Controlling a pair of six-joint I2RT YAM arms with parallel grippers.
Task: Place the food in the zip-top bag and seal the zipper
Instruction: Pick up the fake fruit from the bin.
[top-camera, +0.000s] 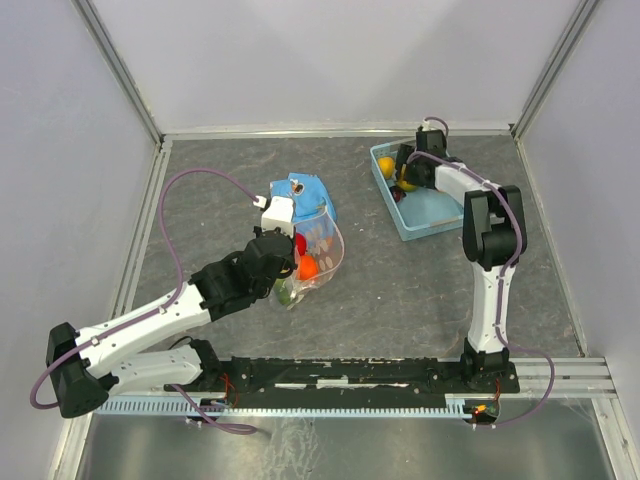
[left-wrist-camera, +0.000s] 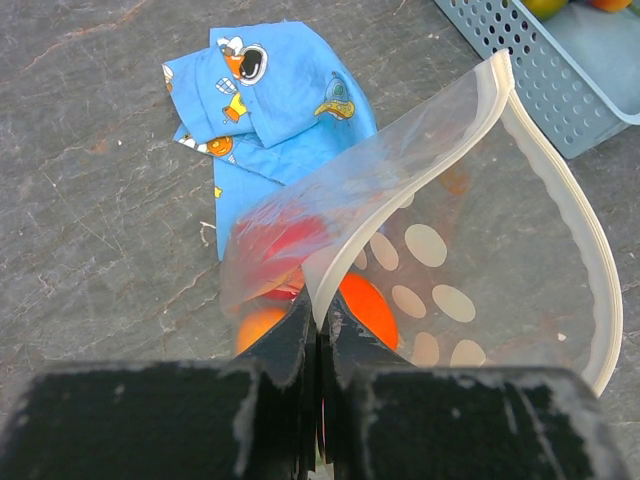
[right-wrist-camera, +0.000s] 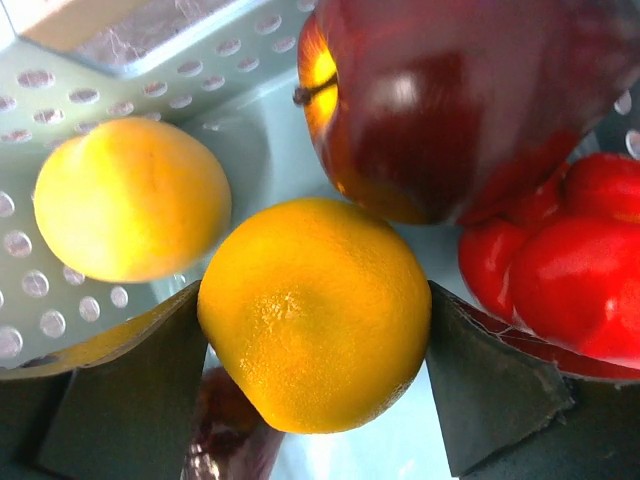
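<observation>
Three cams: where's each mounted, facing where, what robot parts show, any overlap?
Top external: above and behind the bases, facing down on table; both arms.
Left wrist: past left gripper, shut on bag, toward cloth and basket.
Right wrist: down into basket; right gripper straddles an orange.
Shared: top and left wrist show bag, cloth, basket.

A crumpled blue cloth (top-camera: 308, 190) lies on the grey table (top-camera: 400, 290), apart from a perforated blue basket (top-camera: 432, 215).

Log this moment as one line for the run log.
left gripper: shut on zip-top bag rim, mouth open | bagged fruit: inside | right gripper: in basket, straddling orange, grip unclear
</observation>
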